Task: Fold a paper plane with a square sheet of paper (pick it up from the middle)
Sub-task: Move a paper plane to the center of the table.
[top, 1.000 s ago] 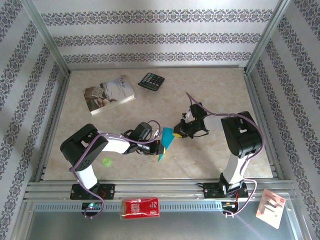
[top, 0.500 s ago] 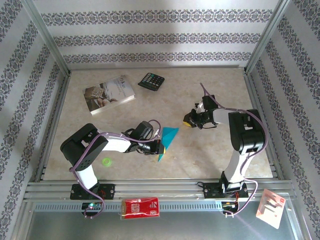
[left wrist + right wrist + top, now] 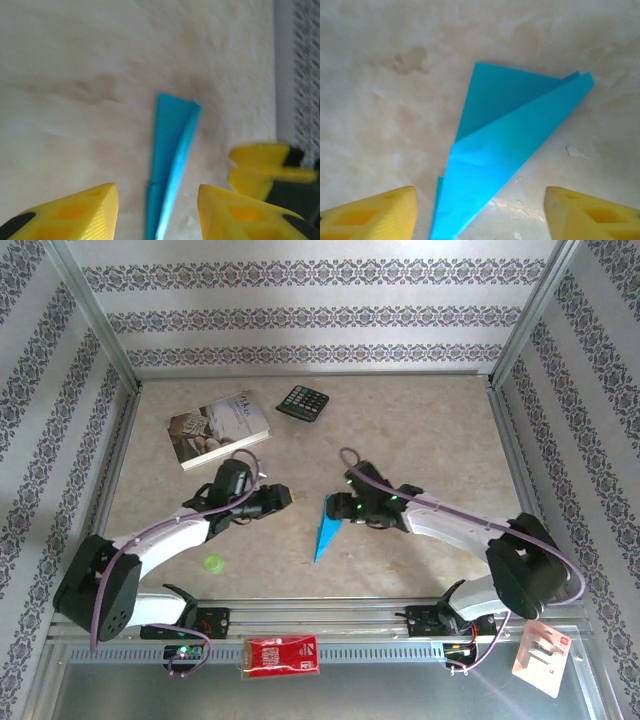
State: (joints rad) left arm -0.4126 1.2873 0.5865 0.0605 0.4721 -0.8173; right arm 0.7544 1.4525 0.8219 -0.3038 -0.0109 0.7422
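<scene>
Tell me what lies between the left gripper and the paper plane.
Only bare marbled tabletop. In the top external view, a short empty stretch separates the left gripper from the paper plane, with nothing lying on it.

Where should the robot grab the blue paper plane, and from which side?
Probably around its middle, coming down from above. The paper plane lies on the table, long and slim, narrow enough there to pinch across. The pointed tip looks too thin, and the wide end fans open.
</scene>
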